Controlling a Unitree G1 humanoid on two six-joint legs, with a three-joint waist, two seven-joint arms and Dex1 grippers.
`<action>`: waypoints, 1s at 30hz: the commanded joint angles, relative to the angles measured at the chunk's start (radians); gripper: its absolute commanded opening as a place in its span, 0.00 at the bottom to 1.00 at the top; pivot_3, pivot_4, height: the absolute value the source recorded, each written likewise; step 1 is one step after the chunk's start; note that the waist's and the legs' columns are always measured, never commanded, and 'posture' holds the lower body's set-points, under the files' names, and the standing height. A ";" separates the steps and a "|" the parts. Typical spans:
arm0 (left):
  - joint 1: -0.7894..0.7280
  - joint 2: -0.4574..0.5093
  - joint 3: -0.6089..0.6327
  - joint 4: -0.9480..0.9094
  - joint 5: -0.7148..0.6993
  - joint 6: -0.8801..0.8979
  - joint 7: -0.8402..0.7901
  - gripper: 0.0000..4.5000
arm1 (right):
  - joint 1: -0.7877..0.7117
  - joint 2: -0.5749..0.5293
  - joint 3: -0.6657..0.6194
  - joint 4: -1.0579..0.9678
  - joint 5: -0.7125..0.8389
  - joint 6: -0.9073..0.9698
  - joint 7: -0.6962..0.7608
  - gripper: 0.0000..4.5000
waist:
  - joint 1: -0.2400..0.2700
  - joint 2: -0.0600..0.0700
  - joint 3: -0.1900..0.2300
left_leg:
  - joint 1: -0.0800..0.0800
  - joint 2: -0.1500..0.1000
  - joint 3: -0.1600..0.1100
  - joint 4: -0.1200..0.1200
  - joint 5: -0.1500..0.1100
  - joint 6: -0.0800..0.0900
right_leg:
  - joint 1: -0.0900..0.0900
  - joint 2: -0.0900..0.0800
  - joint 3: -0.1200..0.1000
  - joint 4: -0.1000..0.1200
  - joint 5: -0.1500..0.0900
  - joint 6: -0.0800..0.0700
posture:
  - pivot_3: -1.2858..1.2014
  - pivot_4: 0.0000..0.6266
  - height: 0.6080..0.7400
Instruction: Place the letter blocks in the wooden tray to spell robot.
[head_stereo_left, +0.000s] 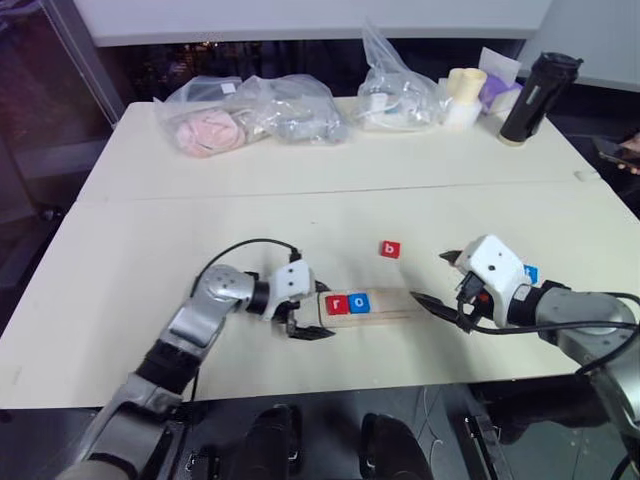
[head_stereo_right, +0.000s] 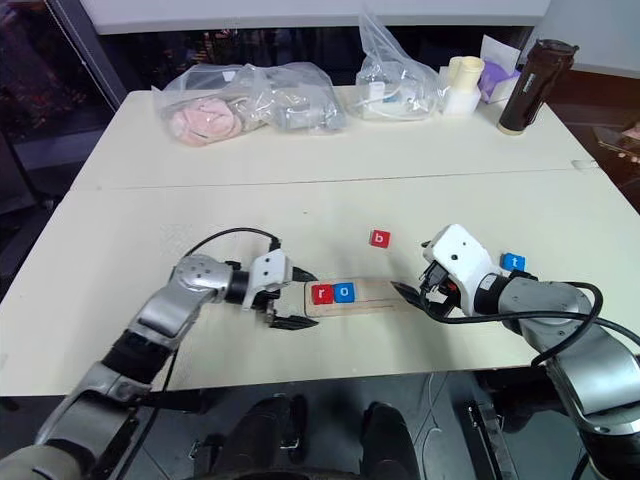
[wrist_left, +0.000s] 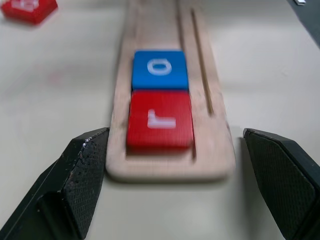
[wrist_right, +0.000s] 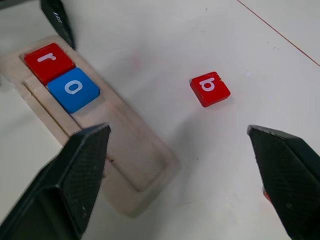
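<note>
From the head camera we see the wooden tray (head_stereo_left: 365, 306) flat on the bench (head_stereo_left: 300, 190), between the left gripper (head_stereo_left: 312, 312) and right gripper (head_stereo_left: 445, 283). Both have jaws spread, holding nothing. A blue t block (head_stereo_right: 512, 262) lies behind the right arm. Through the left wrist we read red r (wrist_left: 160, 120) touching blue o (wrist_left: 160, 70). Through the right wrist, red b (wrist_right: 210, 89) lies apart from the tray.

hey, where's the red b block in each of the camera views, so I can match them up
Left eye view: red b block lies on the table, just beyond the wooden tray.
Right eye view: same spot, beyond the tray.
Left wrist view: a blurred red tile at the corner, probably it.
Right wrist view: alone on the table, beside the tray.
Shared landmark: the tray's red r block.
</note>
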 joint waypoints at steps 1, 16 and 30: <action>0.037 0.057 0.059 -0.110 -0.068 0.088 -0.010 0.99 | -0.032 0.000 -0.012 -0.003 0.006 -0.017 0.007 1.00 | 0.002 0.000 0.001 | 0.000 0.000 0.000 0.000 0.000 0.000 | -0.001 0.000 0.000 0.003 -0.001 0.001 | 0.52 0.24 0.88; 0.221 0.246 0.316 -0.345 -0.267 0.229 0.067 0.99 | -0.342 0.324 0.134 0.231 -0.077 0.184 -0.290 1.00 | 0.002 -0.002 0.004 | -0.005 0.001 0.000 -0.002 0.004 -0.006 | -0.012 0.000 0.000 0.006 0.000 -0.001 | 0.52 0.24 0.88; 0.265 0.264 0.326 -0.483 -0.328 0.308 0.166 0.99 | -0.481 0.586 0.173 0.363 -0.180 0.395 -0.559 1.00 | -0.007 -0.002 0.004 | -0.008 0.001 0.000 -0.002 0.008 -0.011 | -0.014 0.001 0.000 0.012 0.001 -0.001 | 0.52 0.24 0.88</action>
